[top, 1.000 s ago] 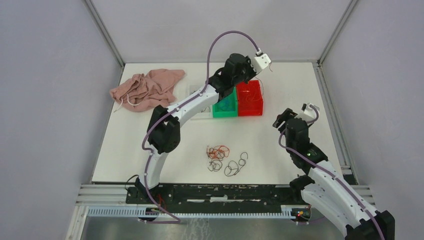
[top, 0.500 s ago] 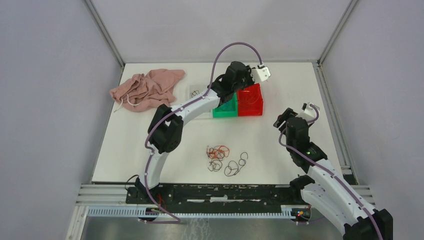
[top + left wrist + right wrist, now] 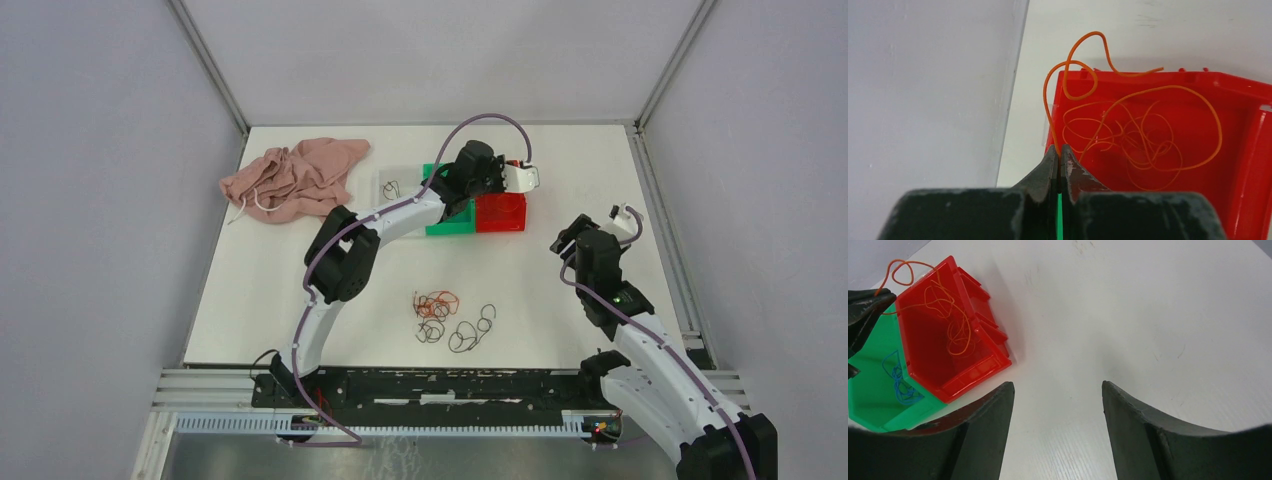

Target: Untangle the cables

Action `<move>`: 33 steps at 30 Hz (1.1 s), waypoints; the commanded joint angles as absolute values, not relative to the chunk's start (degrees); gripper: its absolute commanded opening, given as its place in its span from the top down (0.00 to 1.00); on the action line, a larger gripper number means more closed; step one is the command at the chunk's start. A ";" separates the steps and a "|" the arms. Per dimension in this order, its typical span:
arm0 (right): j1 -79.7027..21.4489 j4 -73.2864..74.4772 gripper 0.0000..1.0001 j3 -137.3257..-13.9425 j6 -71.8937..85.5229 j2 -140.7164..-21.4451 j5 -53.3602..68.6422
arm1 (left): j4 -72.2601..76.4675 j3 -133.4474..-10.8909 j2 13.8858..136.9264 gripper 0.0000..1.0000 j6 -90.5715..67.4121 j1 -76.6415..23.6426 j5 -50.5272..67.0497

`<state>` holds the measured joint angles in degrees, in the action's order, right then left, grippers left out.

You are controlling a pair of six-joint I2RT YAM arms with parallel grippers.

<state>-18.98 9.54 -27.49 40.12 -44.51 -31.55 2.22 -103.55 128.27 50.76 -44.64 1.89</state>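
- Cloth (image 3: pixel 295 178) at far left, bunched, white cord showing; not part of the job and close beside the clear tray.
- Tray (image 3: pixel 405 178), clear, just left of the bins, with one dark wire (image 3: pixel 392 187) in it; looks like sorting by colour.
- Green bin (image 3: pixel 878 405) touching the red one's left side; blue wire (image 3: pixel 898 382) lies inside.
- Left gripper (image 3: pixel 1059 160) over the far-left corner of the red bin (image 3: pixel 1243 150), jaws pinched on an orange wire (image 3: pixel 1068 80). The wire loops up over the far rim, the rest coils down into the bin. Likely held there to drop it with the other orange strands.
- Risk: the loop past the rim may hang outside on release.
- Cables (image 3: pixel 437 306) left to sort: a red-and-dark wad on the table, near middle, with dark loops (image 3: pixel 472 330) just right of it, touching or nearly so.
- Right gripper (image 3: pixel 1056 386) at right, raised, jaws spread and empty, facing the bins; nothing between it and the wad.
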 commanded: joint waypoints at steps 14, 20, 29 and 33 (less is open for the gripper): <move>-7.82 3.39 0.29 -35.94 47.68 -56.25 -11.34 | -13.38 -110.21 130.51 0.97 72.69 -44.74 12.11; -6.68 0.33 0.31 -38.89 50.86 -62.65 -5.32 | -13.87 -113.84 132.73 0.76 74.12 -44.32 10.04; -5.67 -3.20 0.33 -41.16 52.27 -69.29 0.31 | -24.35 -116.83 129.58 0.00 73.77 -42.40 18.79; -5.60 -4.97 0.36 -42.46 53.85 -72.03 2.93 | -33.36 -120.37 127.32 0.01 73.53 -40.95 23.69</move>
<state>-5.87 -0.03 -39.07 51.72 -70.52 -0.84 -23.75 -115.18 133.12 71.48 -42.52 17.10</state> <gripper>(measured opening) 0.647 0.991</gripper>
